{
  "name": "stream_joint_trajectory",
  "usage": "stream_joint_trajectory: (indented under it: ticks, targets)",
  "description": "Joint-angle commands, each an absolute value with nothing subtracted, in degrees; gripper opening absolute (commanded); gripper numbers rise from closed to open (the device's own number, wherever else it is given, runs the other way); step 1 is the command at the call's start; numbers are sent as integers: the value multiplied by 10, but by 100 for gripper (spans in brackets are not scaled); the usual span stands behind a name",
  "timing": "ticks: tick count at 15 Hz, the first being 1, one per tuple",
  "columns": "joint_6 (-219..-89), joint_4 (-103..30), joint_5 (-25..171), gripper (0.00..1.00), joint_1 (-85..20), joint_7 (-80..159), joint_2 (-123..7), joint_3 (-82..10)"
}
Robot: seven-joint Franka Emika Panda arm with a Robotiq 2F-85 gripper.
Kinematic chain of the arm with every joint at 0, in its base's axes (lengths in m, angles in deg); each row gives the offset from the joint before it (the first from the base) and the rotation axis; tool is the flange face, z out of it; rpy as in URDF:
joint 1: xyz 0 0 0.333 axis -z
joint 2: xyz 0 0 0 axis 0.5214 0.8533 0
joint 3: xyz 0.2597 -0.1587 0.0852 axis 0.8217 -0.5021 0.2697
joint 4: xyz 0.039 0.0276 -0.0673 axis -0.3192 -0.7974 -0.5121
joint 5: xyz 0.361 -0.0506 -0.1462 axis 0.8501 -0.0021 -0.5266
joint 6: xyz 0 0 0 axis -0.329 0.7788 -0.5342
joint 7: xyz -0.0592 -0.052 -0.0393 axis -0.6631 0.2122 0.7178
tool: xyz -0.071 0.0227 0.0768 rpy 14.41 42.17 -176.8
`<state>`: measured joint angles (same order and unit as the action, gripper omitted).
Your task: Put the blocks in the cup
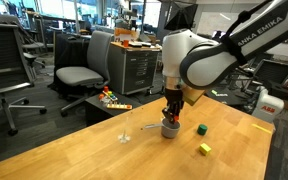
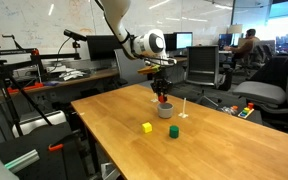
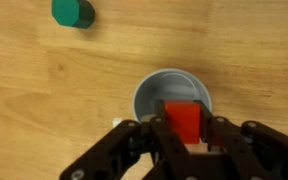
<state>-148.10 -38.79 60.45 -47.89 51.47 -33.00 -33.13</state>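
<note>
My gripper [image 3: 184, 128] is shut on the red block [image 3: 183, 121] and holds it right above the open mouth of the grey cup [image 3: 155, 87]. In both exterior views the gripper [image 1: 171, 112] [image 2: 162, 96] hangs just over the cup [image 1: 170, 128] [image 2: 165, 110] on the wooden table. The green block [image 1: 201, 129] [image 2: 173, 131] [image 3: 72, 13] and the yellow block [image 1: 205, 149] [image 2: 147, 127] lie on the table apart from the cup.
A thin pale stick on a small flat base stands close beside the cup. The wooden table [image 1: 104, 155] [image 2: 114, 130] has edges near the blocks. Office chairs [image 1: 82, 70] and desks surround it.
</note>
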Motion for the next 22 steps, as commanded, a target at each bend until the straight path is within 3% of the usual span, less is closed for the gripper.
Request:
stream_joint_trajectory:
  ticks: [1,6,7,9,14,22]
  targets:
    - [-1481,-357,608,9,-477,512,-316,-331]
    - [-1480,-355,611,10,-475,510,-307,-331]
    - [-1471,-353,613,58,-476,512,-305,-331]
    - [-1472,-352,613,63,-475,511,-303,-331]
    - [-1470,-354,616,99,-474,513,-305,-331]
    - [-1480,-441,613,100,-482,516,-372,-325]
